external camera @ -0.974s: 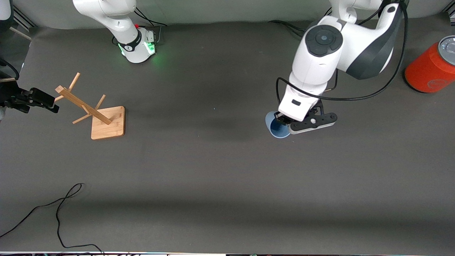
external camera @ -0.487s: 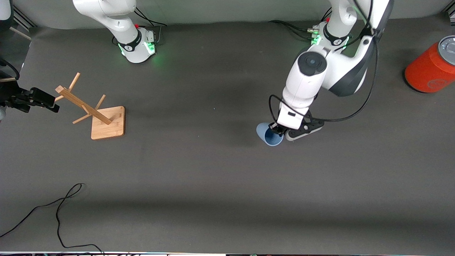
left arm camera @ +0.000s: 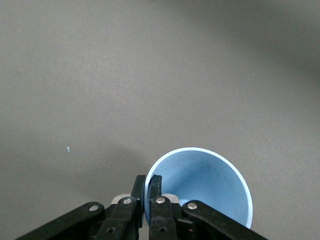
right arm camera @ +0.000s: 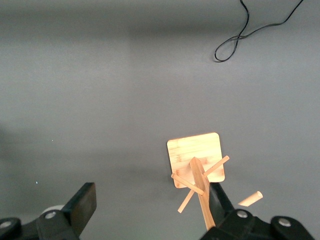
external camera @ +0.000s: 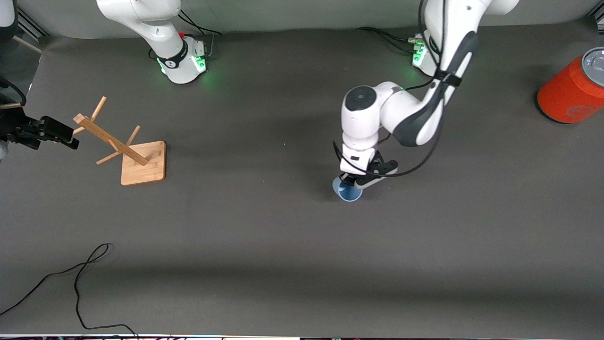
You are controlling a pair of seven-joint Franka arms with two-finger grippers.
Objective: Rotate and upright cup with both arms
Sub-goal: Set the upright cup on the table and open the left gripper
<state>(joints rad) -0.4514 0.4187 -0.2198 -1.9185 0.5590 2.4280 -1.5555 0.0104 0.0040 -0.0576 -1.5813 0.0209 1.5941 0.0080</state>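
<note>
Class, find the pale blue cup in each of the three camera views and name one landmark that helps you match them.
Front view: the cup sits mid-table, under the left gripper, mouth up.
Left wrist view: the cup fills the lower middle, its rim pinched between the shut fingers.
Right wrist view: not in it.
Shared landmark: the left gripper on the cup's rim.

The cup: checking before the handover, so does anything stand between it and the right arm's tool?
Nothing visible does. The cup sits pinched by its rim in the left tool; bare table runs toward the open right tool, which waits beside the wooden rack.
</note>
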